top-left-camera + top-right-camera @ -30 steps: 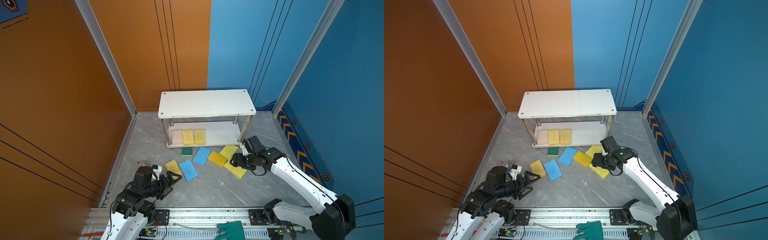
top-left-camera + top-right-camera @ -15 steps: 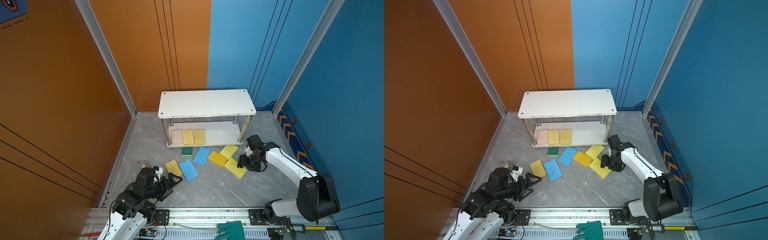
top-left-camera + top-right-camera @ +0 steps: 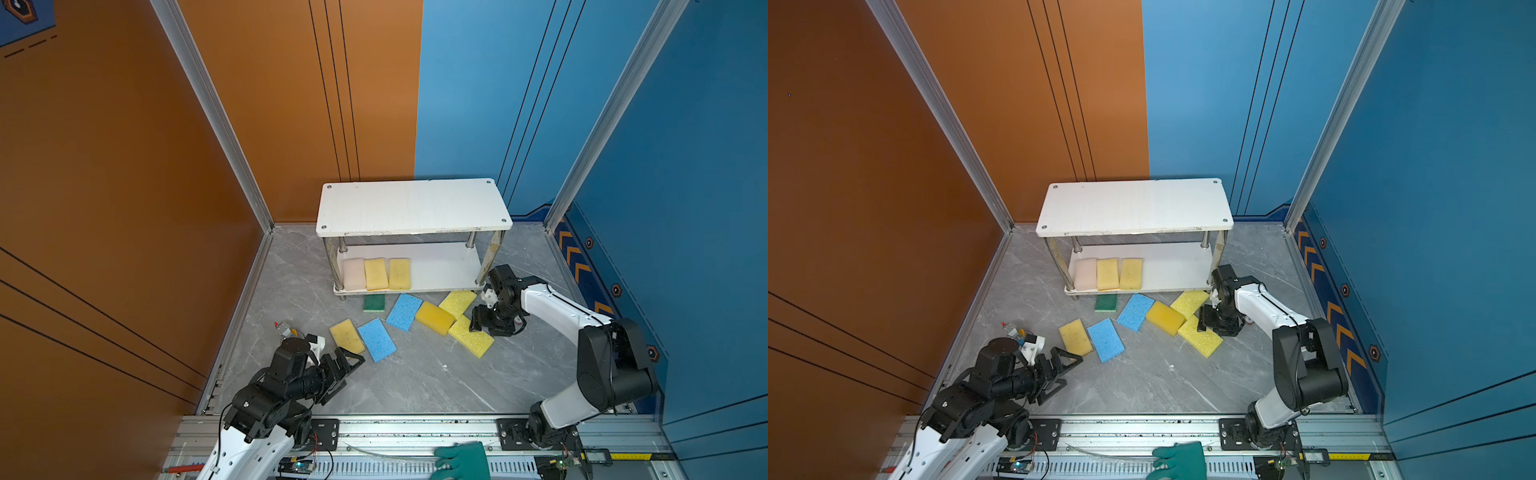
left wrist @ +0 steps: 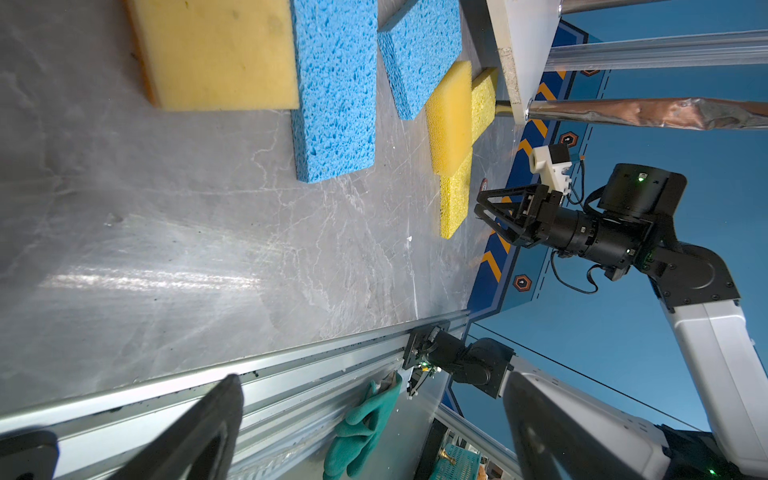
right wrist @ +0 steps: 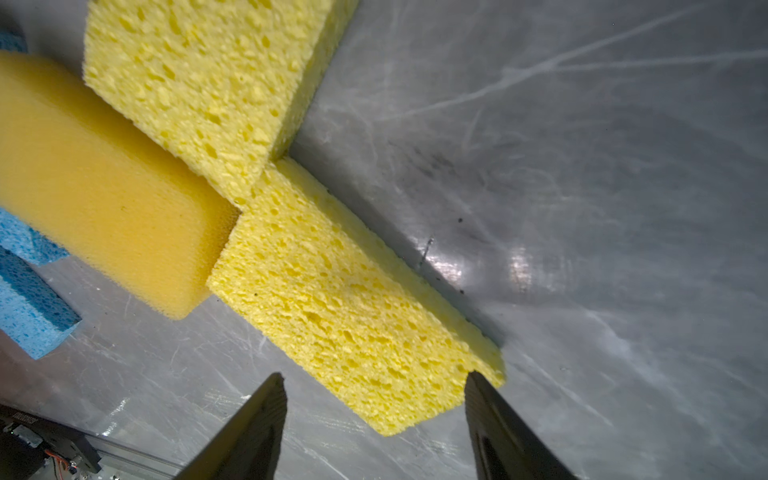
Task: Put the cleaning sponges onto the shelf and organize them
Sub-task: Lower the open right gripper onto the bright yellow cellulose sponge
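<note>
On lower board of white two-tier chrome-post shelf (image 3: 413, 208): 3 flat sponges, 1 pink-beige sponge (image 3: 353, 273) and 2 yellow shelf sponges (image 3: 376, 273).
Grey marble desk (image 3: 415, 382): 7 loose, 4 yellow foam sponges (image 3: 347, 336), 2 porous blue sponges (image 3: 376, 339), 1 dark green sponge (image 3: 374, 303).
Right claw (image 5: 372, 375): jaws apart, straddling end of the outermost porous yellow sponge (image 5: 353, 299).
Left claw (image 3: 1073, 370): spread wide, empty.

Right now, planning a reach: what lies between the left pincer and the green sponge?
A yellow sponge and a blue sponge, in both top views.
</note>
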